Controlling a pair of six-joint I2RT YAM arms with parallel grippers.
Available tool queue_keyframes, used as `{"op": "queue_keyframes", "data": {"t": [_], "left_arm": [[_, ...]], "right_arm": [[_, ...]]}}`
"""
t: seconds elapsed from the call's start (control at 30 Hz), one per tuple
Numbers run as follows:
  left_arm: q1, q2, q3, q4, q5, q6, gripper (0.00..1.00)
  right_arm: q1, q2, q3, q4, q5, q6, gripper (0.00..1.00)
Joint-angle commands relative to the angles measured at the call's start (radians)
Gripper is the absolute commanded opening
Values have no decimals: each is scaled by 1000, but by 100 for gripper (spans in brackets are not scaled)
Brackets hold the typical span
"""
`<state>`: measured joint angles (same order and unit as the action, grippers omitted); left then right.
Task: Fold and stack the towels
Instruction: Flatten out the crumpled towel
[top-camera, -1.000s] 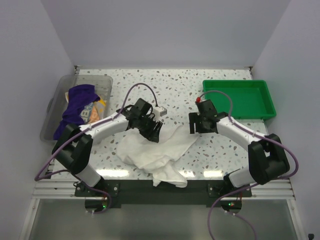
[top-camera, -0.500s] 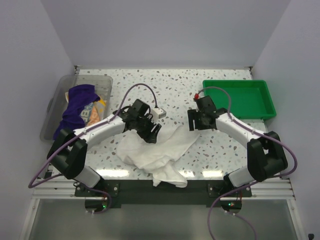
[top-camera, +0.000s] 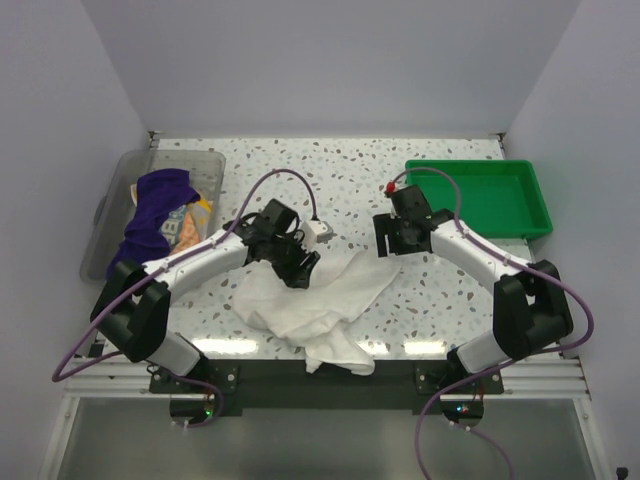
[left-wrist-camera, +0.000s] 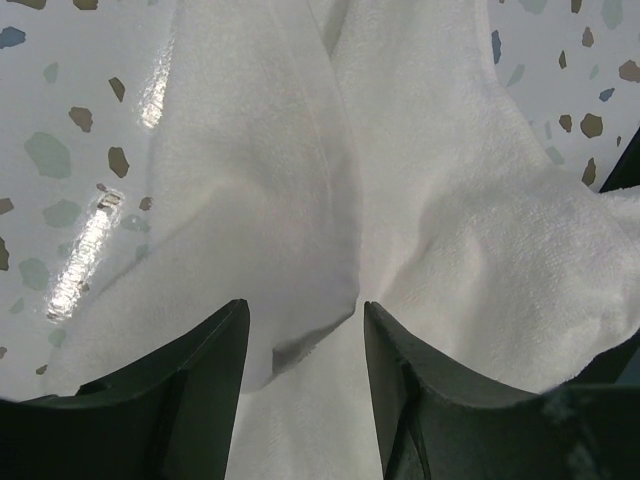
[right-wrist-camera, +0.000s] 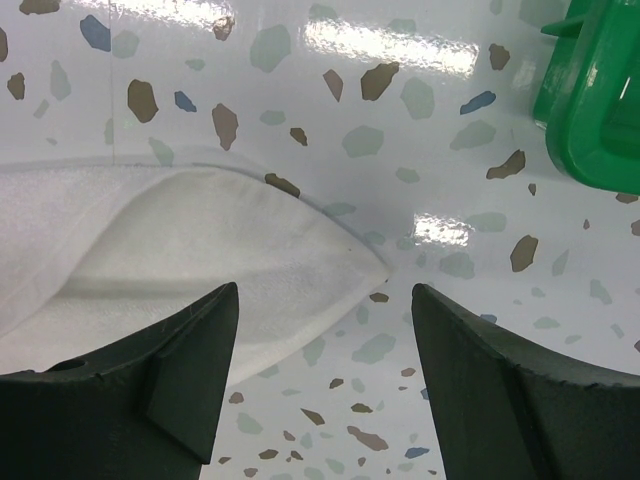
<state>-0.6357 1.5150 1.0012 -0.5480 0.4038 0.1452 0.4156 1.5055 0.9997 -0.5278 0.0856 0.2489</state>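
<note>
White towel (top-camera: 320, 300) lies crumpled. Left gripper (left-wrist-camera: 305, 320) over its far edge, jaws spread astride a fold. Right gripper (right-wrist-camera: 325, 300) above its right corner, jaws spread, empty. Purple towel (top-camera: 155, 205) and lettered towel (top-camera: 185, 228) in bin (top-camera: 205, 165) left of it.

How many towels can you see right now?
3: white towel crumpled on the table; purple towel and lettered towel in the clear bin. More may hide underneath.

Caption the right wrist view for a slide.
Open right gripper above a corner of the white towel, green tray at top right.
</note>
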Motion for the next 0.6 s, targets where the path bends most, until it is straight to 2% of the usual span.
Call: {"op": "queue_keyframes", "data": {"t": [0.0, 0.17, 0.37, 0.57], "left_arm": [[5, -19, -10, -18, 47, 39, 53], [5, -27, -22, -6, 40, 45, 52], [5, -6, -19, -7, 46, 50, 42], [5, -25, -9, 5, 26, 51, 20]], "right_arm": [[-5, 7, 37, -11, 0, -10, 73], [-5, 15, 33, -3, 2, -7, 73], [-5, 18, 22, 9, 8, -5, 73], [-5, 35, 16, 15, 66, 7, 73]]}}
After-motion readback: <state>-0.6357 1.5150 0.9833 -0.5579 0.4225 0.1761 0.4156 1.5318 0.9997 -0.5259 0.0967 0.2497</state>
